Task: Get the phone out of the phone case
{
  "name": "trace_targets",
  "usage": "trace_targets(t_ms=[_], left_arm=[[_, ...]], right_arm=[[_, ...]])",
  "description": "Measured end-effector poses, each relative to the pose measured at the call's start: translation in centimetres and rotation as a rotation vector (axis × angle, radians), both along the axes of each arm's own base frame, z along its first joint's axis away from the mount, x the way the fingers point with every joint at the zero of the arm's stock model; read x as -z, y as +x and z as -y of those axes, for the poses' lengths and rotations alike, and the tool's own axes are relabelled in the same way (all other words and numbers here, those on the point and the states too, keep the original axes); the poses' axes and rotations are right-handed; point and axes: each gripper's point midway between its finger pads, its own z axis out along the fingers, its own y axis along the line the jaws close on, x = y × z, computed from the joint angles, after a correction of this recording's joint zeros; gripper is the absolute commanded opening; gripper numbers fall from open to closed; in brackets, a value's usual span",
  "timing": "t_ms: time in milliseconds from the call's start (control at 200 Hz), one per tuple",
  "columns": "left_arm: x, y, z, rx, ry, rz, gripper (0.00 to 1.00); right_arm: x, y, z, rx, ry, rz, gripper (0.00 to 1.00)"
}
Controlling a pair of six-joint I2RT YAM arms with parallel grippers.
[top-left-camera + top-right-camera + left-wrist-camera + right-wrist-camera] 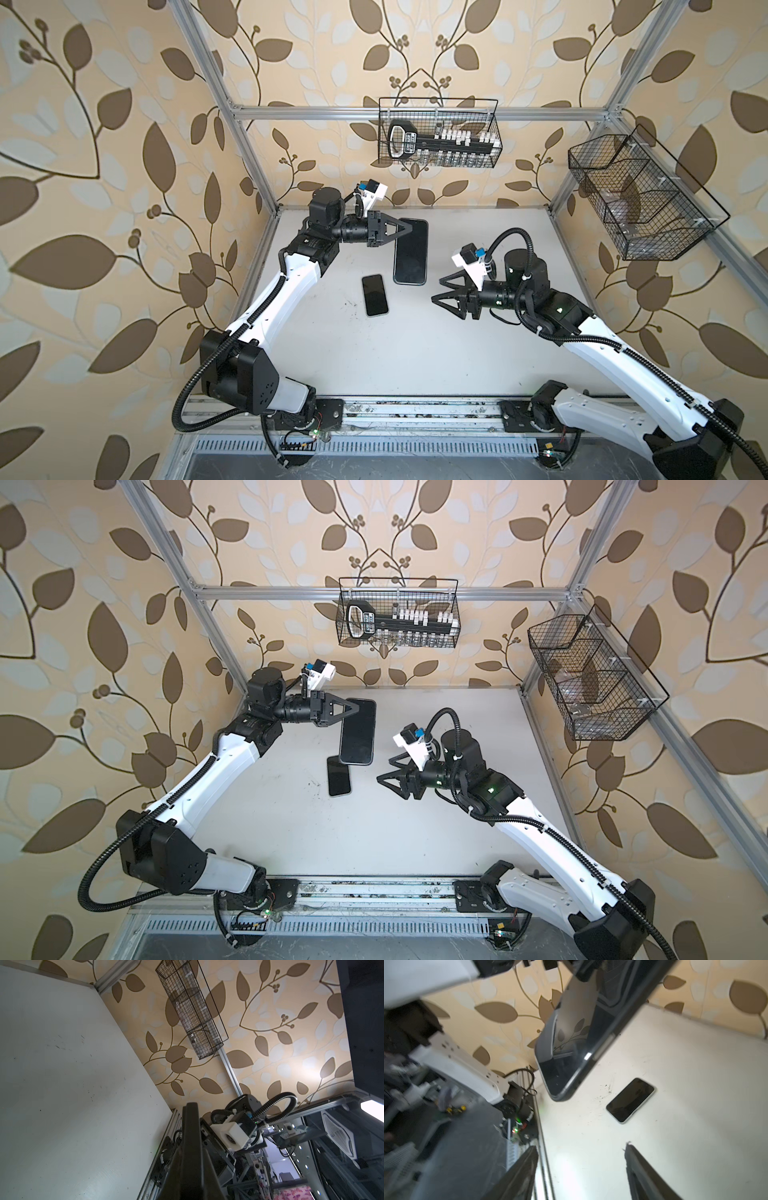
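Since the left gripper [405, 228] clamps only one edge of the case [411, 257], raised over the tabletop's [415, 353] back half, it could slip onto the phone [375, 295] lying bare mid-tabletop. The right gripper [437, 290], spread and empty, could bump it.

The left arm [291, 274] and right arm [640, 378] have white link shells dotted with small screws and black joint housings. Black corrugated cables [268, 1105] loop alongside. The left gripper [409, 227] and right gripper [437, 291] carry black triangular open-frame jaws; white camera blocks [376, 190] top the wrists.
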Motion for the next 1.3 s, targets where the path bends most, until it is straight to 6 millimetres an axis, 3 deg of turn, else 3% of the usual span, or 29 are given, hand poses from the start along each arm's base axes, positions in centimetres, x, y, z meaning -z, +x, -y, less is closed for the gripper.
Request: trace_targets(t_ms=[120,270,370,605,800,910,1035,1300], left_arm=[[1.3,1.6,-0.7,-0.132,-0.04,-0.126,0.0],[4.2,3.0,-2.0,-0.291,-0.078,-0.294,0.0],[5.1,3.2,-2.7,-0.356,-0.102,-0.349,0.0],[4.1,3.2,-3.6,-0.412,-0.196,-0.374,0.0],[4.0,3.3,-3.7,-0.412,-0.251,-0.4,0.0],[3.7,2.9,-3.4,-0.381,-0.245,-0.385,0.0],[2.9,2.2,-2.4,-0.299,-0.179,-0.325,0.0],[-0.4,0.1,-0.6,-0.079,-0.07,-0.116,0.0]], right_arm=[[0.1,0.3,0.3,0.057,0.091,-0.094,1.0],[-2.1,0.4,0.5,0.103,0.203,-0.145,0.99],[-3.6,0.2,0.7,0.117,0.299,-0.165,0.95],[-1.6,0.6,0.3,0.155,0.415,-0.317,0.87],[-1.9,1.0,-0.1,0.157,0.442,-0.339,0.81],[-2.2,1.8,0.0,0.146,0.391,-0.318,0.82],[-4.0,2.5,0.0,0.081,0.314,-0.251,0.83],[-4.5,0.4,-1.2,-0.138,0.114,-0.166,0.82]])
